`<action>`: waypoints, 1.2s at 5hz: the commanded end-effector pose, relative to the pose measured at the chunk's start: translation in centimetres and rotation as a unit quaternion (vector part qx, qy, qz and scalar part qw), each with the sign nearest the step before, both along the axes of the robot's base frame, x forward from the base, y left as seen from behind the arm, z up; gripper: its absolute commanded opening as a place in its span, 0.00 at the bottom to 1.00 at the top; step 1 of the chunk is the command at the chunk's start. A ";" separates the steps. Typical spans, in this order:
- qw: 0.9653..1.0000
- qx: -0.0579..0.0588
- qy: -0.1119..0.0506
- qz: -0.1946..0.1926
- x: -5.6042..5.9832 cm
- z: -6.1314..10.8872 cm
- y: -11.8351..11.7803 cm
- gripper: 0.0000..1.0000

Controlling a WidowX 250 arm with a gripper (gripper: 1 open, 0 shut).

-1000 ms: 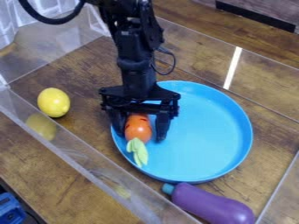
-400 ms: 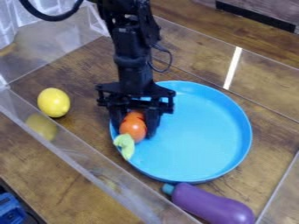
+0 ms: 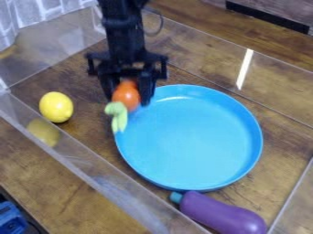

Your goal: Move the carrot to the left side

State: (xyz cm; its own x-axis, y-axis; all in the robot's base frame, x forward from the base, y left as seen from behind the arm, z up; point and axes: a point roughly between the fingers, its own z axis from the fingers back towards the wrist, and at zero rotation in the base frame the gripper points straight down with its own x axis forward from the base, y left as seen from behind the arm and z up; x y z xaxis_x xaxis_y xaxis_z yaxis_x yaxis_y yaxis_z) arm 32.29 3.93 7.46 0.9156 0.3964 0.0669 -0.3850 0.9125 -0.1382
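The carrot (image 3: 123, 101), orange with a light green leafy top hanging down, is held in the air by my gripper (image 3: 126, 89), which is shut on its orange body. It hangs over the left rim of the blue plate (image 3: 232, 151). The gripper points straight down and its black fingers (image 3: 145, 80) flank the carrot. The green top dangles just beyond the plate's edge, above the wooden table.
A yellow lemon (image 3: 55, 107) lies on the wooden table to the left of the carrot. A purple eggplant (image 3: 224, 216) lies at the front right, beside the plate. A clear plastic wall (image 3: 73, 174) runs along the left and front edge.
My gripper closed on the carrot in the plate, then lifted it and carried it up and to the left, to above the plate's left rim.
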 end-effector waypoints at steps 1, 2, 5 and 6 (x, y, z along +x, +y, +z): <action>0.998 0.020 -0.064 0.008 1.4 5.5 2.5 0.00; 0.997 0.033 -0.072 0.002 1.5 6.7 3.9 0.00; 0.993 0.061 -0.094 -0.033 1.8 5.3 6.3 0.00; 0.992 0.070 -0.098 -0.042 1.9 4.6 7.5 0.00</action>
State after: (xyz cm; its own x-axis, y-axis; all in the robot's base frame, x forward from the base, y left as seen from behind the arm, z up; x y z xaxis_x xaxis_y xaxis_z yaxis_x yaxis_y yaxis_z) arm 34.03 10.86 10.65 0.9226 0.2930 0.2509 -0.2821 0.9561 -0.0790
